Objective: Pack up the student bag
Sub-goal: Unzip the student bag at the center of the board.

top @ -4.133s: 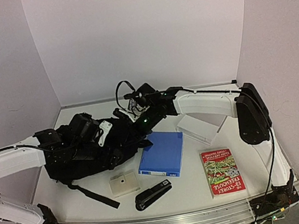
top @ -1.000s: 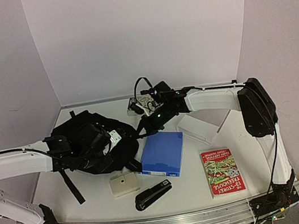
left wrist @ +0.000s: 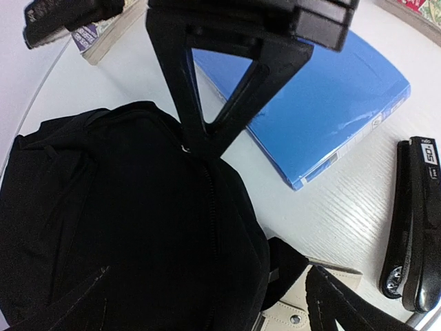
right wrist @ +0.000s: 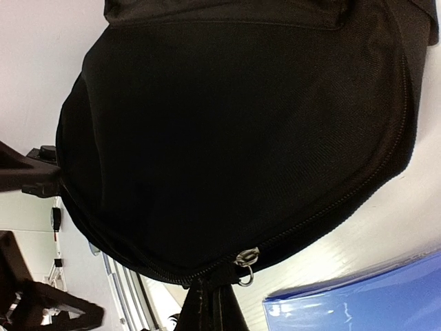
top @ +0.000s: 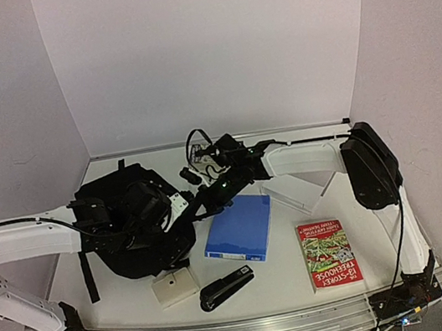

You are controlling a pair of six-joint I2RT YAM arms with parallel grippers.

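The student bag (top: 126,232), a large black backpack, lies left of centre on the table, its straps trailing to the front left. My left gripper (top: 161,212) hangs open over the bag's right part, one finger (left wrist: 344,303) showing far from the other, with the fabric (left wrist: 124,227) below. My right gripper (top: 203,208) is shut on the zipper pull at the bag's right edge, beside the metal slider (right wrist: 246,261). In the left wrist view its fingertips (left wrist: 187,146) meet at the zipper line.
A blue folder (top: 238,228) lies just right of the bag. In front of it are a black stapler (top: 226,287) and a beige case (top: 174,287) that touches the bag's front edge. A red book (top: 328,252) and a white box (top: 297,191) sit to the right.
My left gripper has opened and let go of the bag. The bag has settled lower and nearer the front, pushing the beige case left. My right gripper followed it left, still shut.
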